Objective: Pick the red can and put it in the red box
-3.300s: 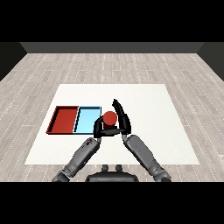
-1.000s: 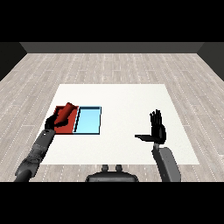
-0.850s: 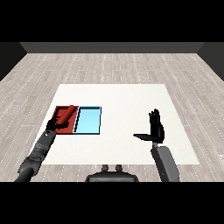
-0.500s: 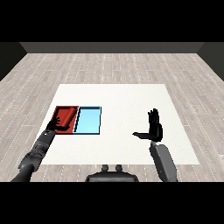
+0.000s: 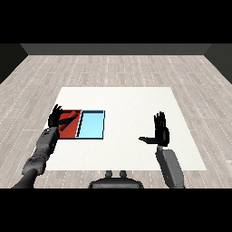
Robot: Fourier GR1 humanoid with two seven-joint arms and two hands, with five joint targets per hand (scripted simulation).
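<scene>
Hovering spread wide over the red tray's left edge, the left hand holds nothing; right hand wide.

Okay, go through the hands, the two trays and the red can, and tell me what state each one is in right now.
left hand: open, fingers spread, over the red tray's left end.
right hand: open, fingers straight and pointing up, holding nothing.
red tray: flat on the table, partly covered by the left hand.
light blue tray: flat on the table, beside the red tray.
red can: lying on its side in the red tray; neither hand holds it.
</scene>
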